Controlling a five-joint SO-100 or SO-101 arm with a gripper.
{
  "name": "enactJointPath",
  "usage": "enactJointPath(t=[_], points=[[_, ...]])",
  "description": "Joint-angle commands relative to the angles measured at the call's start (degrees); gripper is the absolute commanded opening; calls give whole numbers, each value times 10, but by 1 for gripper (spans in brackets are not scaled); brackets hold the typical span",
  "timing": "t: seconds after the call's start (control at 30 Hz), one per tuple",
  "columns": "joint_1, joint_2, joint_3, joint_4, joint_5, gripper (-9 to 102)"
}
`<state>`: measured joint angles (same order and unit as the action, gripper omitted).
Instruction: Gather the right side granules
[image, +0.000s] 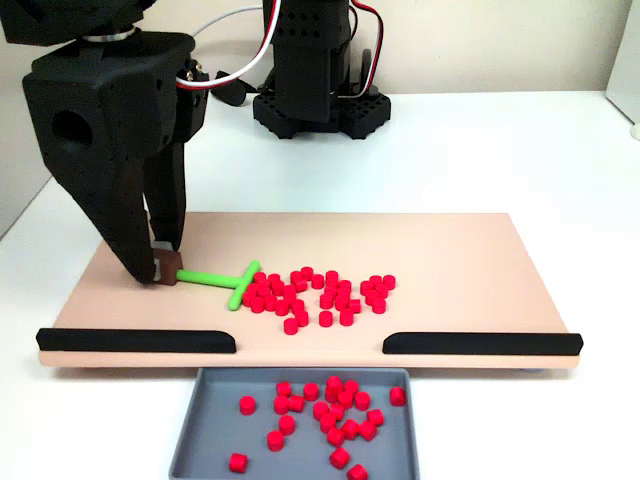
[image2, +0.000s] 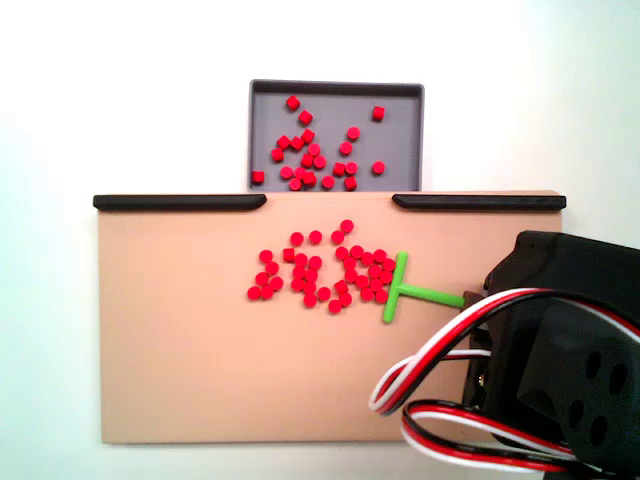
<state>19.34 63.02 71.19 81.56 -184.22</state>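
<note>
Black two-finger gripper (image: 165, 272) fingers closed on the green plastic T-shaped stick's (image: 225, 277) handle end, crossbar touching the tiny red cylindrical granules (image: 320, 295) clustered mid tan board (image: 450, 270), more in grey tray (image: 190, 430).

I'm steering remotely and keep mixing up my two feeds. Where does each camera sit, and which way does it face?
A fixed view: raised in front of the board, facing the arm's base; the gripper holds the green stick at left.
Another fixed view: overhead, looking straight down, tray at top; the arm's black body and cables enter bottom right.
Both share the board, the granules, stick and tray, mirrored left-right.
</note>
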Motion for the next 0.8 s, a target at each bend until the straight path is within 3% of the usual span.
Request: enactJointPath(t=[0.0,0.77], points=[[-9,3,-7,0,-55,3],[-45,1,-13,4,9,3]])
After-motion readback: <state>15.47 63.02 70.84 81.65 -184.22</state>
